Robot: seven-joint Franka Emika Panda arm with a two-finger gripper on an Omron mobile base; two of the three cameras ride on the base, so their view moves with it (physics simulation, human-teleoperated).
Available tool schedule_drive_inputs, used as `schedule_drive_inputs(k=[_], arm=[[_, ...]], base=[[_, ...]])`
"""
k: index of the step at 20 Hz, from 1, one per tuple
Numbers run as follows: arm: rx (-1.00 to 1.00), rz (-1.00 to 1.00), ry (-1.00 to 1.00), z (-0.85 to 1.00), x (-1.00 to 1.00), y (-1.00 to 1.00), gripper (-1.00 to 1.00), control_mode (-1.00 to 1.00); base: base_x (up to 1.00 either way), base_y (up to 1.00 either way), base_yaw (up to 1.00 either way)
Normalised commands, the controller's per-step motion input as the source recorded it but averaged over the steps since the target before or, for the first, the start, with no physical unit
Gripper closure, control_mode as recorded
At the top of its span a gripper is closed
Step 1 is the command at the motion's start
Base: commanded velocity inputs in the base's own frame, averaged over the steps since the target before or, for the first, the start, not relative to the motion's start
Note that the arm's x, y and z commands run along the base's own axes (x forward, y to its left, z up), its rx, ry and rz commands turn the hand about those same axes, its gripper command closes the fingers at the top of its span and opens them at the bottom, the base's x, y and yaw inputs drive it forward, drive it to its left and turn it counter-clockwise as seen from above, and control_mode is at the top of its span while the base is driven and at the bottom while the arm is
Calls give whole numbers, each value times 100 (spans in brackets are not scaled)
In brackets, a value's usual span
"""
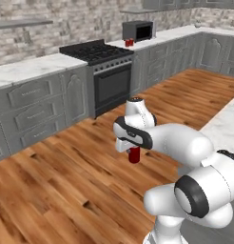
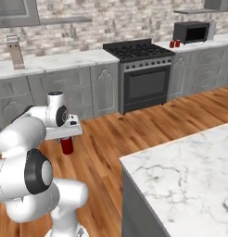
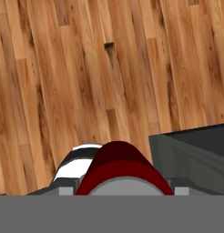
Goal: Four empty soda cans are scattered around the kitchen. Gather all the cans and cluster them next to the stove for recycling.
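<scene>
the white arm's two-finger gripper point(image 1: 133, 151) was closed tight around a small dark red soda can with a silvery top point(image 1: 134, 155), jaws pinching its upper body so the can hung upright beneath the hand, well above the wooden plank floor point(image 1: 66, 181). from the hand's own camera the red can point(image 3: 123, 170) sat snug between the fingers, rounded wall bulging forward. an empty can like that looked feather-light, thin-walled and slick, i reckoned, easy to dent if squeezed hard, and liable to slip if held loosely. gripping across the middle of the cylinder, sides flat against the pads, seemed the sound choice, and that was roughly what it had. far across the room stood the wide black gas stove with cast grates and a dark oven door point(image 1: 102, 66), and just right of it on the pale marble counter point(image 1: 171, 34), in front of the black microwave point(image 1: 138, 30), two more small red cans point(image 1: 129, 42) waited together. the carried can was well apart from them.
</scene>
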Motion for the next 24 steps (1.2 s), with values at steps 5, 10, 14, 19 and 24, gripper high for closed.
schedule_drive_inputs(k=[5, 10, 14, 19, 24], arm=[[0, 0, 0, 0, 0, 0, 100, 100], [0, 0, 0, 0, 0, 0, 100, 100], [0, 0, 0, 0, 0, 0, 100, 100], [0, 0, 0, 0, 0, 0, 100, 100], [0, 0, 0, 0, 0, 0, 100, 100]], base=[[61, 44, -13], [68, 35, -15], [74, 25, -11], [75, 13, -6], [75, 2, -1]])
